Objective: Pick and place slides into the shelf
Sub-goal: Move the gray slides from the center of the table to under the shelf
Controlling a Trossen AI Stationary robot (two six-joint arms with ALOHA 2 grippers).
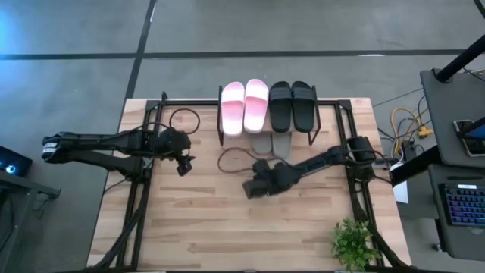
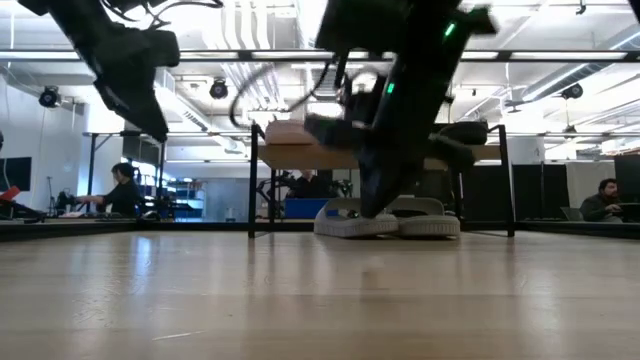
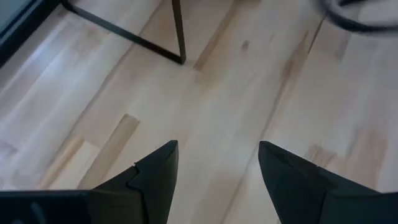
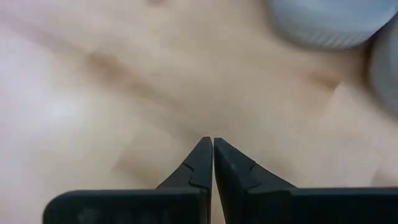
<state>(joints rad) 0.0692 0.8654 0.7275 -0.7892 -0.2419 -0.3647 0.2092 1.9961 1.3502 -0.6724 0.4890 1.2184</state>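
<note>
On the shelf (image 1: 326, 114) at the desk's (image 1: 189, 227) far edge we count the pink pair (image 1: 244, 106) and the black pair (image 1: 292, 105) side by side on its top board, the grey-green pair (image 2: 388, 218) beneath it on the desk. We note the right pincer (image 1: 249, 187), fingers together and empty, just before the shelf. We note the left pincer (image 1: 183, 166), fingers apart and empty, over bare desk to the shelf's left.

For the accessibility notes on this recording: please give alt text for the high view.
Top-down view of a wooden table: a pink pair and a black pair of slides lie on top of the shelf, with a grey pair on the table under its front edge. The right gripper is shut in front of the shelf; the left gripper hangs open to the shelf's left.
</note>
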